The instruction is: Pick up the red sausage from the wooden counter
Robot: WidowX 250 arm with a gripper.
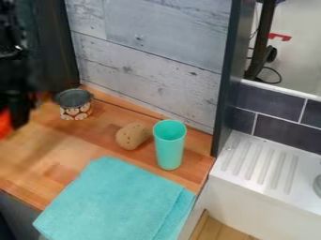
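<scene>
My black gripper (19,103) hangs at the left edge, over the left end of the wooden counter. An orange-red thing (5,123) shows beside it, cut off by the edge; whether the two touch I cannot tell. Nearest on its right stands a small can (76,111) with a patterned side and dark rim. A brown potato-like object (132,136) lies mid-counter, just left of an upright turquoise cup (169,145). In front of both, a folded turquoise towel (119,201) lies flat over the counter's front part.
Behind the counter (47,157) rises a grey wood-plank wall (147,70). A dark upright panel (229,79) borders the counter's right end. Beyond it are a white ribbed drainboard (260,164) and dark tiles (270,105).
</scene>
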